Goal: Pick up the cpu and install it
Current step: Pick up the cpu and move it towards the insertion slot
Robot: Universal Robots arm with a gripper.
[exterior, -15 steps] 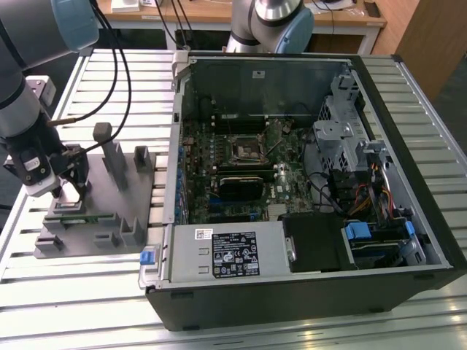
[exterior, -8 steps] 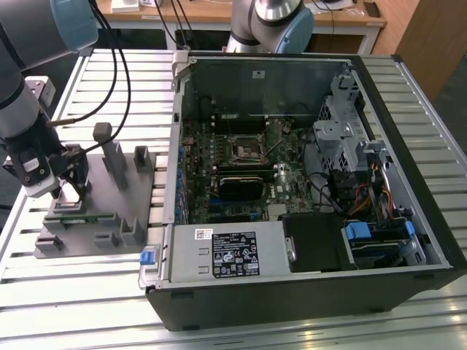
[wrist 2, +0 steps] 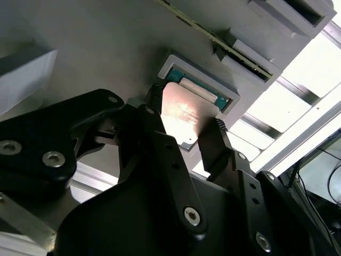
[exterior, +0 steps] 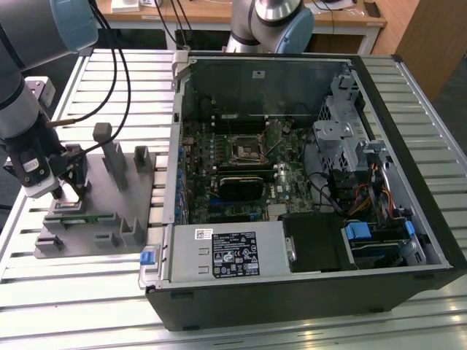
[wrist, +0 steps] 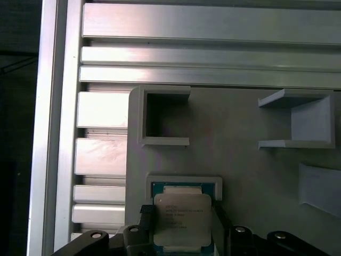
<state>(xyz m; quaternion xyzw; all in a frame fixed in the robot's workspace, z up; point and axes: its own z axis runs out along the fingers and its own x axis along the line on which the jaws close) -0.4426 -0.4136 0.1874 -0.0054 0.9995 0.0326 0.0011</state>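
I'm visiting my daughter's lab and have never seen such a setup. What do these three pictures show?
This is a robot arm with a gripper at its end, working over a slatted metal table. The exterior view comes from a camera off the arm: it shows an open computer case with its circuit board exposed and, on the exterior view's left, a grey holder tray. Both wrist views come from cameras riding on the arm. They show the cpu, a small square chip with a silver top, lying in a square pocket of the tray, with the gripper down right at it. Whether it already grips the chip, I cannot tell.
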